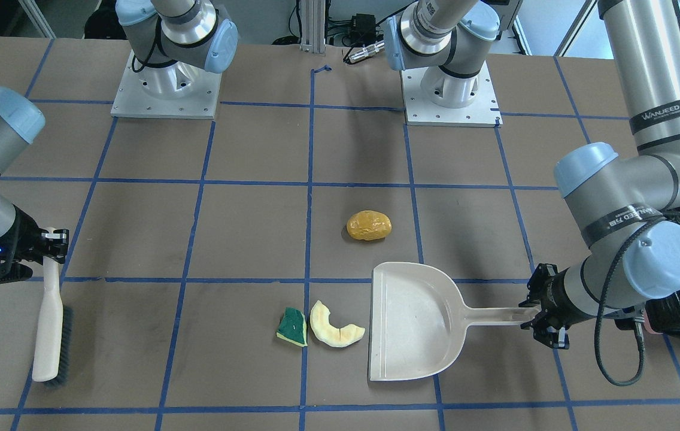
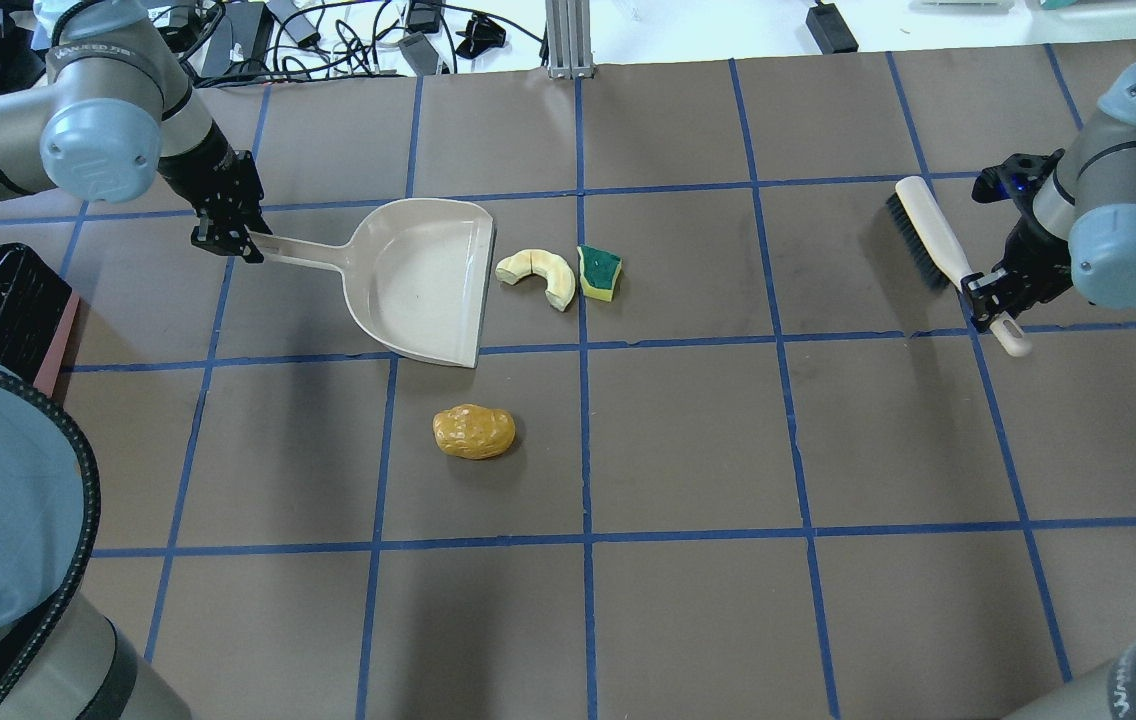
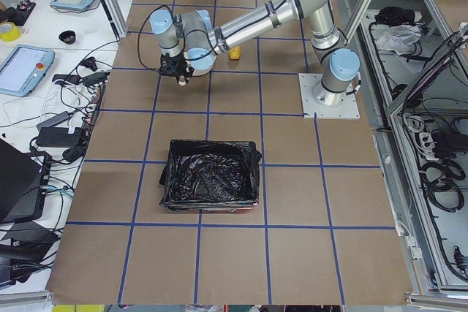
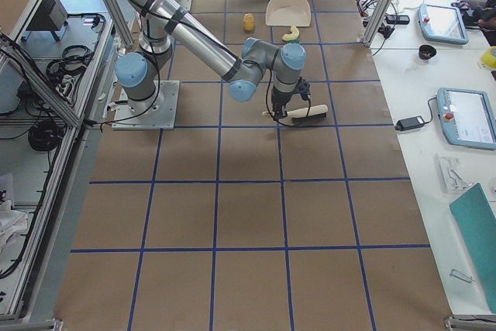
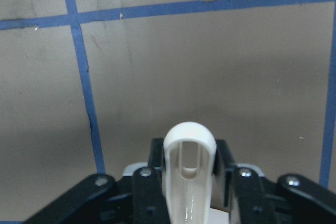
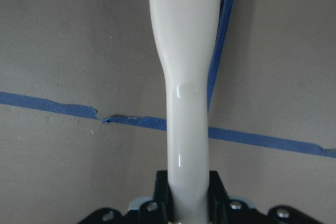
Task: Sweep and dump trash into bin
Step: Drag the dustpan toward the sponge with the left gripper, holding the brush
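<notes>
All three scraps sat on the bare desk (image 2: 688,450). The pale crescent slice (image 2: 540,266) and the green-and-yellow sponge wedge (image 2: 600,272) lay side by side, touching or nearly so, just off the open lip of the beige dustpan (image 2: 423,285). The orange-yellow potato-like piece (image 2: 473,432) sat apart from those two, on the robot's side of them, near a corner of the lip but clear of the pan.

The pink bin (image 3: 210,180), lined with a crinkly black bag (image 3: 219,169), stood at the desk's end on the robot's left, past the left arm and well apart from the scraps. In the overhead view only its corner showed at the left edge.

You had the left claw (image 2: 228,240) clamped on the far end of the dustpan's handle. The left wrist view showed the looped handle tip pinched between the fingers (image 5: 147,187). The pan looked tilted, with its handle end raised, its mouth facing the slice and sponge.

You had the right claw (image 2: 986,297) gripping the brush (image 2: 928,235) by its white handle near the end, with the tip sticking out past the claw. The brush was out on the robot's right side, well apart from the scraps, dark bristles turned toward the desk's middle. I couldn't tell whether the bristles touched the desk. In the right wrist view the handle ran straight out from the claw over a blue tape line (image 6: 52,106).
</notes>
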### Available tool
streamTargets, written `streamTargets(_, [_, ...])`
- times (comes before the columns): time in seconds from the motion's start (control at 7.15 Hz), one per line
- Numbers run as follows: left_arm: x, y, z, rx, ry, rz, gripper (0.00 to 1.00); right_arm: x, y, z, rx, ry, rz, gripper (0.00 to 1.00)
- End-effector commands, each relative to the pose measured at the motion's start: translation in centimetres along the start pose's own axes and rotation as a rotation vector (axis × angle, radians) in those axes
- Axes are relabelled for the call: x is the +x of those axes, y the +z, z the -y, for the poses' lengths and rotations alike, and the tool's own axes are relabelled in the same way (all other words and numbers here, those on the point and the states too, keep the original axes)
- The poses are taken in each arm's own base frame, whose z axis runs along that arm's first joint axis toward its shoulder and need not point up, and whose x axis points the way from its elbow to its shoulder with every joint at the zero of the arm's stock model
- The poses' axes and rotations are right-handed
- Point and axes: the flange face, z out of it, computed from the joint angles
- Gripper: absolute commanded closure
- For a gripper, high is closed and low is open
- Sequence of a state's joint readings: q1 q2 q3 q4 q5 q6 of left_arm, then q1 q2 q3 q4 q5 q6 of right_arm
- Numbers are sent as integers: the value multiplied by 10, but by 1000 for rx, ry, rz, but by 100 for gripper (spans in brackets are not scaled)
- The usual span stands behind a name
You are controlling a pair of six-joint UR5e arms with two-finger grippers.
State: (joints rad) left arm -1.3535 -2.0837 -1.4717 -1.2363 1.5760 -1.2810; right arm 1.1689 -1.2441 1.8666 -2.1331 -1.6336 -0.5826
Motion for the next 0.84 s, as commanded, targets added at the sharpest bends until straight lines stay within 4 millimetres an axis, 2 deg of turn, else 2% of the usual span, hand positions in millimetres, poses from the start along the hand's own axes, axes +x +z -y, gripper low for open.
streamTargets(0.0, [2,2,-2,-19,0,-12,100,-4,-11,0,10,-1,-9,89])
streamTargets(0.14, [2,2,-3,-28,1,-16,100,-17,-24,1,24,-3,-24,88])
streamTargets(0.28, [4,4,-3,-26,1,-27,100,-22,-29,1,33,-4,-28,88])
streamTargets(0.42, [5,3,-3,-25,1,-31,100,-38,-31,6,36,-4,-29,88])
streamTargets(0.56, [5,3,-3,-25,1,-31,97,-71,-33,15,41,15,-32,88])
streamTargets(0.7, [5,4,-3,-25,1,-31,85,-108,-37,22,52,35,-38,88])
